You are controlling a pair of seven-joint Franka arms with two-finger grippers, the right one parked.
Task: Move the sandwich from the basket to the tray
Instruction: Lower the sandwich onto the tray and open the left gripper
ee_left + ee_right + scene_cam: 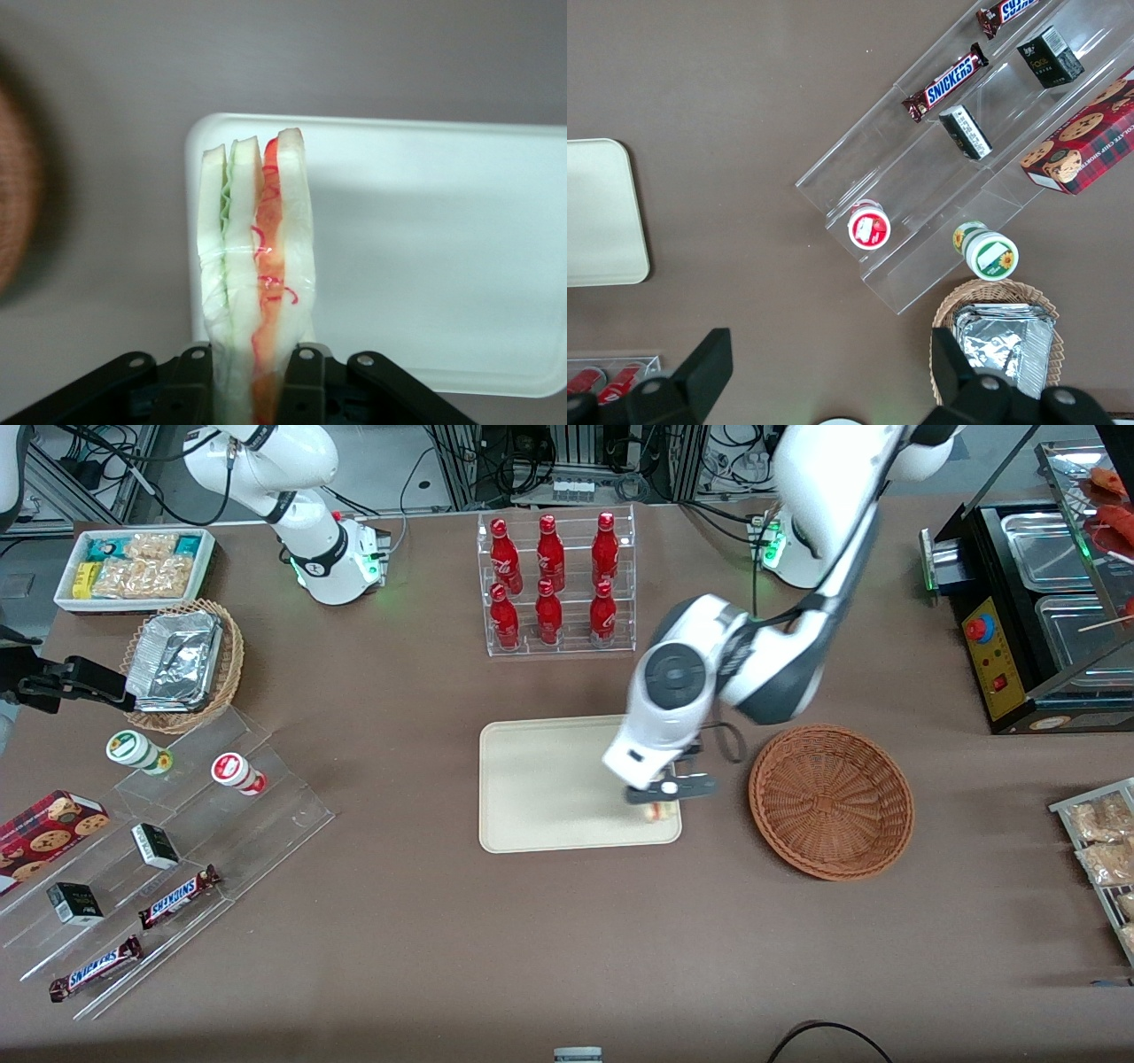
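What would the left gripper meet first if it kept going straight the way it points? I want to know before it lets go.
Probably the tray: the gripper, shut on the sandwich, points down over the tray's corner nearest the basket. The sandwich tip would likely touch first; height unclear.

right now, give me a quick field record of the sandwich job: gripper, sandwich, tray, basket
gripper: over the tray corner nearest the basket, shut on the sandwich
sandwich: clamped between the fingers, layers on edge, above the tray's rim area
tray: cream, flat on the table, nothing else on it
basket: reddish-brown wicker, beside the tray toward the working arm's end, empty
stage: sandwich out of basket, not yet released
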